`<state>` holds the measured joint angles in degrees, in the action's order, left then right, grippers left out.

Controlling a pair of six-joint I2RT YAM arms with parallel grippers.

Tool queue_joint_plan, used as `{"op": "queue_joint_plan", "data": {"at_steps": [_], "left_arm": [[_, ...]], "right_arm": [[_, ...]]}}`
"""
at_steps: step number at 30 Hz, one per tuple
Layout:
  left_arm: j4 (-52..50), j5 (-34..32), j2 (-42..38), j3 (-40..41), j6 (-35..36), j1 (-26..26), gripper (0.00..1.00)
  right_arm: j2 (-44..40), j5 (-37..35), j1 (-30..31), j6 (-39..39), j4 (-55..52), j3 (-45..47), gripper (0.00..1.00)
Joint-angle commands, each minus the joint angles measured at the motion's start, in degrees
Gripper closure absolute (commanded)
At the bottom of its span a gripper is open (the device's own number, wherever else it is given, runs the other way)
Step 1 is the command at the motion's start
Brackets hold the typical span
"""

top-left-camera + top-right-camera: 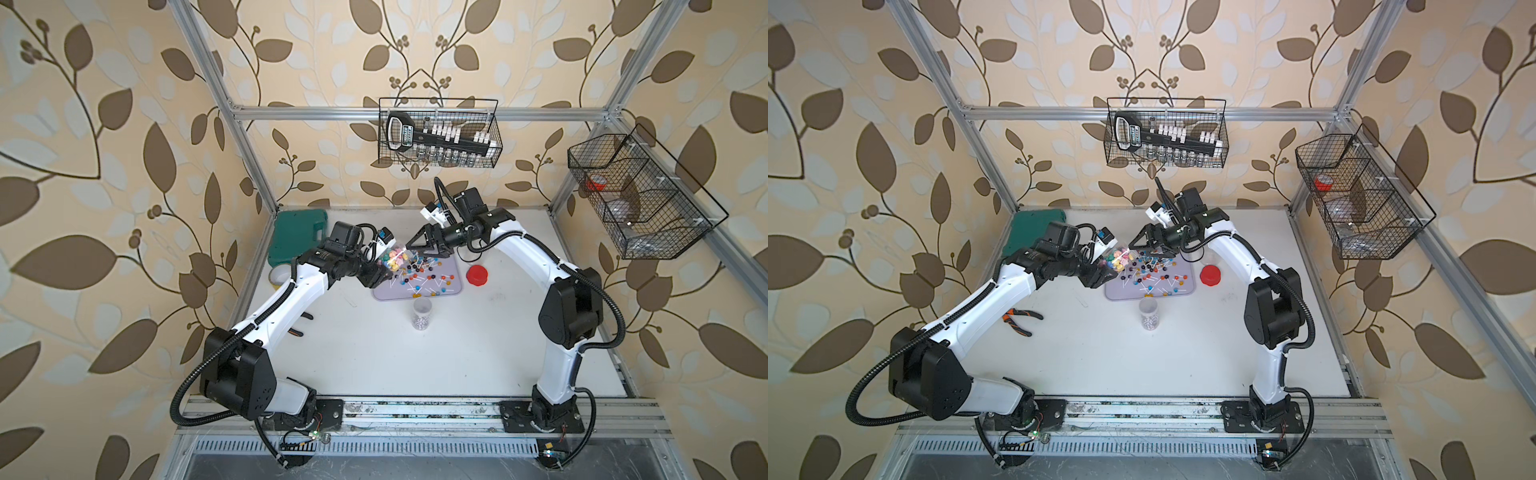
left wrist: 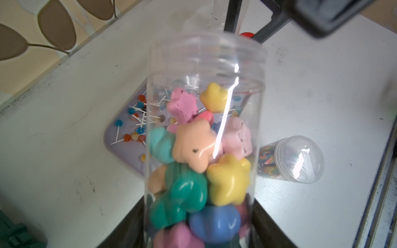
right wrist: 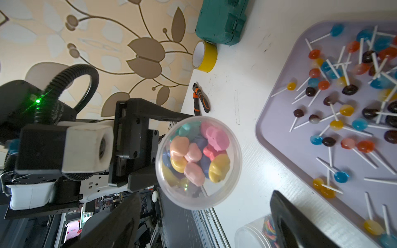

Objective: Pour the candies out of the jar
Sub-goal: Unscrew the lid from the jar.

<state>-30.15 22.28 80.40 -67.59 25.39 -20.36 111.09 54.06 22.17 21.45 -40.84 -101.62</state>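
A clear jar [image 1: 390, 257] [image 1: 1117, 259] full of pastel star-shaped candies [image 2: 193, 146] [image 3: 193, 154] is tilted, its mouth closed by a clear lid over the near-left edge of a lilac tray [image 1: 451, 286] [image 1: 1183, 286]. My left gripper [image 1: 376, 272] [image 2: 197, 234] is shut on the jar's lower body. Many lollipops [image 1: 424, 276] [image 3: 343, 96] lie scattered on the tray. My right gripper [image 1: 415, 249] [image 3: 204, 225] hangs open just beyond the jar's mouth, holding nothing. The stars are all inside the jar.
A red lid [image 1: 477, 275] lies right of the tray. A second clear jar [image 1: 422, 313] [image 2: 290, 158] of swirled sweets stands in front of it. A green case [image 1: 297, 237], yellow tape [image 3: 205, 55] and pliers [image 1: 1019, 320] sit at the left. Wire baskets [image 1: 438, 133] hang on the frame.
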Motion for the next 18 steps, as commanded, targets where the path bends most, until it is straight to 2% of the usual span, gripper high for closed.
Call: {"op": "queue_joint_plan", "data": {"at_steps": [1, 6, 10, 18], "left_arm": [[3.3, 1.1, -2.9, -0.4, 1.1, -0.8, 0.35], [3.4, 2.2, -3.2, -0.5, 0.7, -0.9, 0.35], [3.5, 2.8, -3.4, -0.5, 0.5, -0.9, 0.35], [3.9, 4.3, -3.6, -0.5, -0.3, -0.9, 0.35]], "right_arm": [[1.0, 1.7, 0.3, -0.6, -0.2, -2.5, 0.11], [1.6, 1.4, 0.6, -0.7, 0.5, -2.7, 0.12], [2.3, 1.5, 1.0, -0.4, 1.2, -2.9, 0.2], [3.3, 1.6, 1.6, -0.3, 1.8, -3.6, 0.23]]}}
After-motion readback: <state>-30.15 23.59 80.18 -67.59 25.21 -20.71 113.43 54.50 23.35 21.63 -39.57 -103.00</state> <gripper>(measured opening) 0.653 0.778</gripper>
